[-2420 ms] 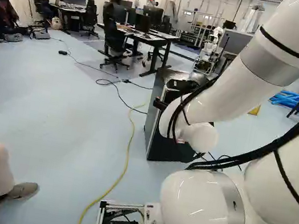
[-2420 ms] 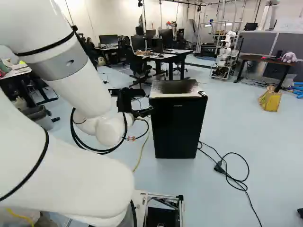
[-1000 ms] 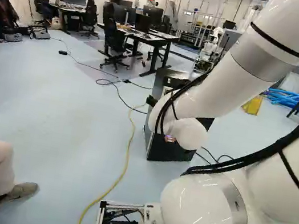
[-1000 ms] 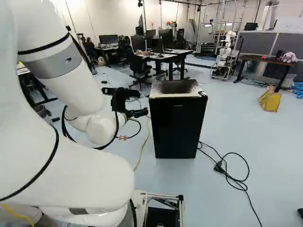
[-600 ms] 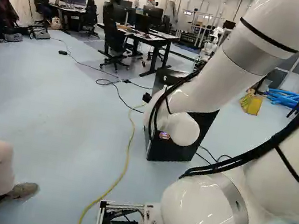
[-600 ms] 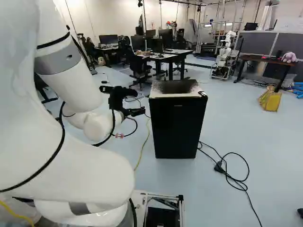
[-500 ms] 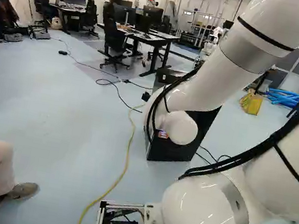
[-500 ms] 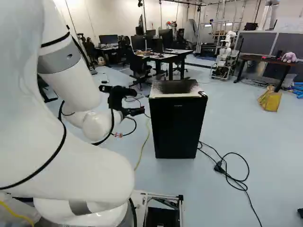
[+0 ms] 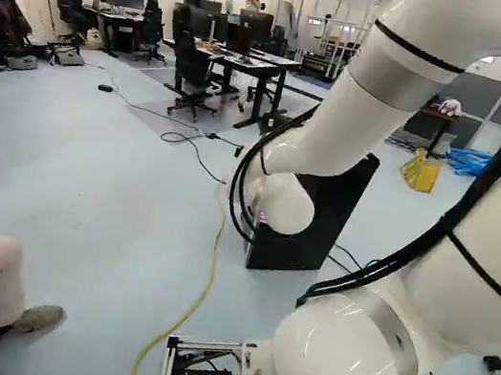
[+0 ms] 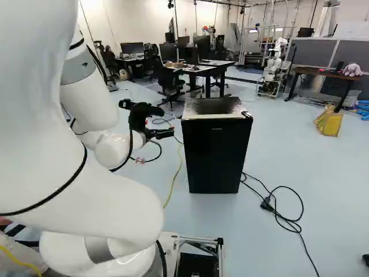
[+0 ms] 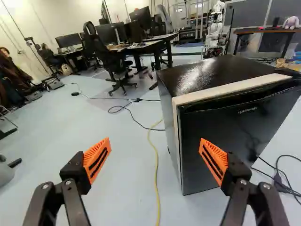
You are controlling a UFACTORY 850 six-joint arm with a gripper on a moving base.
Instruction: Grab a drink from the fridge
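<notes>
in the last two seconds or so, the arm [image 10: 86, 104] has moved sideways, away from the fridge [image 10: 216, 153]. in the right base view, the hand [image 11: 155, 147] reached then to the edge of the fridge; now it is to the left of it, with some floor [image 10: 167, 196] visible between the two. the base has not moved, and the fridge stays at the same place, its door [image 11: 235, 127] closed as before.

the hand is wide open, and there is nothing between its orange pads [image 11: 97, 161]. in the wrist view, the fridge is ahead, more to the side of one finger, while the gap looks toward the floor, the yellow cable [image 11: 156, 181] and the near side of the fridge.

the drink is not visible; i suppose that it is inside the fridge. so the task seems to be at an early step: to place the hand for opening the door. next, the hand should probably come to the free edge of the door, which i judge to be the left one. if it comes too directly, it could push the fridge instead of opening it.
</notes>
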